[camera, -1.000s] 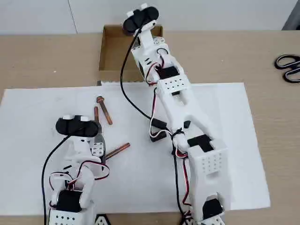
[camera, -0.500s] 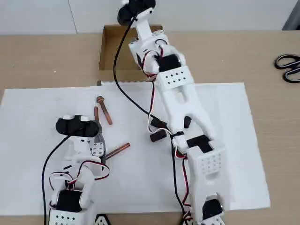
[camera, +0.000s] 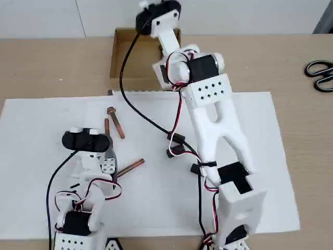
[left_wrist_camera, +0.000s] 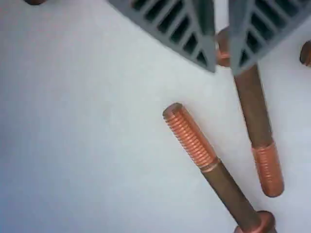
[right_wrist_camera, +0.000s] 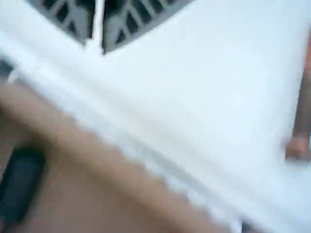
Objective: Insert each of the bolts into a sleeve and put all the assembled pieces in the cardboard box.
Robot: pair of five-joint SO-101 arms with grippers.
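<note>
Three copper bolts lie on the white paper: one (camera: 115, 123) slanted, one (camera: 106, 126) beside it, one (camera: 130, 167) nearer the left arm. My left gripper (camera: 109, 154) hovers just short of them, its grey fingers (left_wrist_camera: 194, 29) parted over a bolt's head. Two bolts (left_wrist_camera: 209, 158) (left_wrist_camera: 257, 131) show below it in the left wrist view. The right arm stretches to the cardboard box (camera: 113, 57). Its gripper (right_wrist_camera: 99, 36) is shut with nothing in it, over the paper's edge by the box wall. A black sleeve (right_wrist_camera: 19, 189) lies inside the box.
Scissors (camera: 320, 73) lie on the bare table at the far right. The right arm (camera: 213, 120) and its black cable (camera: 140, 107) cross the middle of the paper (camera: 41, 135). Small black pieces (camera: 171, 152) sit beside that cable; I cannot tell what they are.
The right arm has swung its elbow to the right and turned its wrist over the box. The left arm and the bolts have stayed where they were.
</note>
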